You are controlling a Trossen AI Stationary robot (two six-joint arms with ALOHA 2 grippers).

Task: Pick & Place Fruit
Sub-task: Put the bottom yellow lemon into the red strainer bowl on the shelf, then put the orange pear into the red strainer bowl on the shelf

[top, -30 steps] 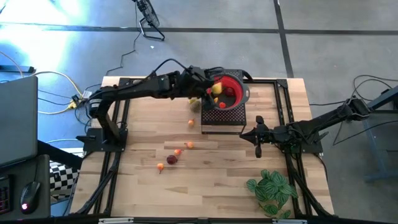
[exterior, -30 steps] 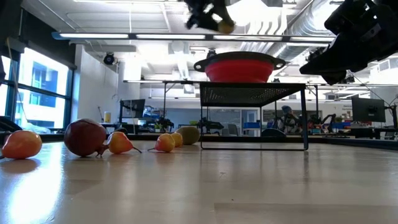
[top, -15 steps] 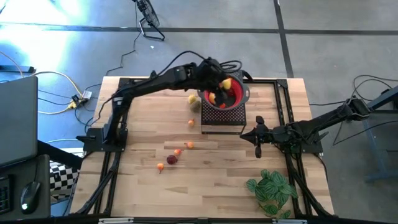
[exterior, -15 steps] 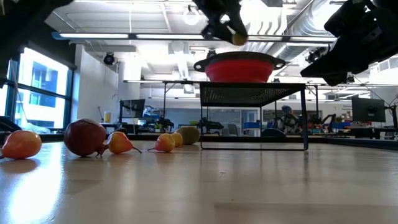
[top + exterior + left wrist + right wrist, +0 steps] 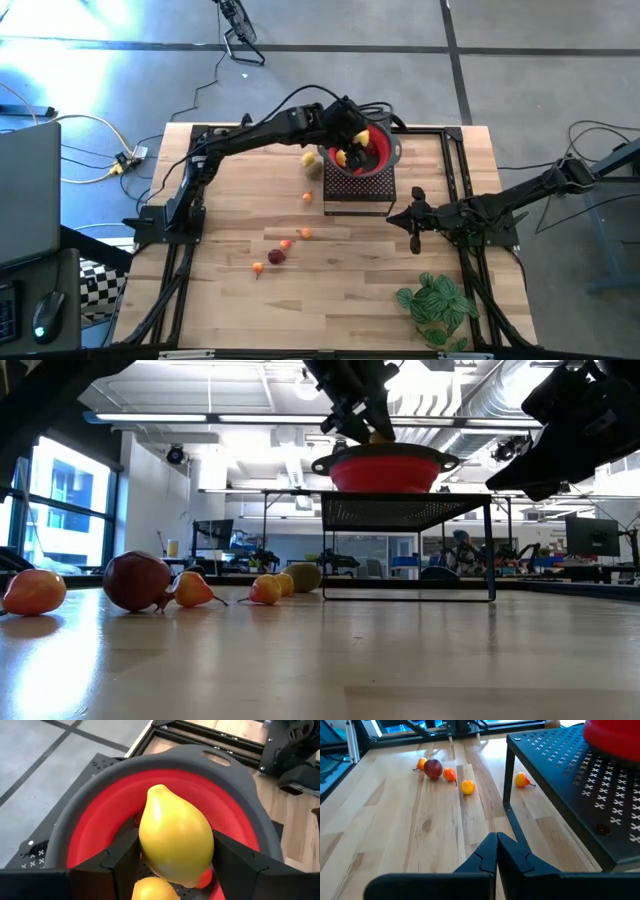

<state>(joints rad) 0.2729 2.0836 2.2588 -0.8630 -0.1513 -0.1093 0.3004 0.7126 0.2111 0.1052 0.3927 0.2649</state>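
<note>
holding a yellow lemon over the red bowl near the counter's far edge, the left pincer pinches it ready for release; other fruit wait mid-counter, while the right pincer rests pressed together by the right edge.

From my remote station I saw a light wooden table carrying everything. A black perforated metal stand stood on it toward the far edge. Loose fruit lay on the boards: a brownish-green one just beside the stand, an orange one nearer the middle, then two more orange pieces, a dark red fruit and another orange one. A green leafy plant sat at the near right corner.
</note>
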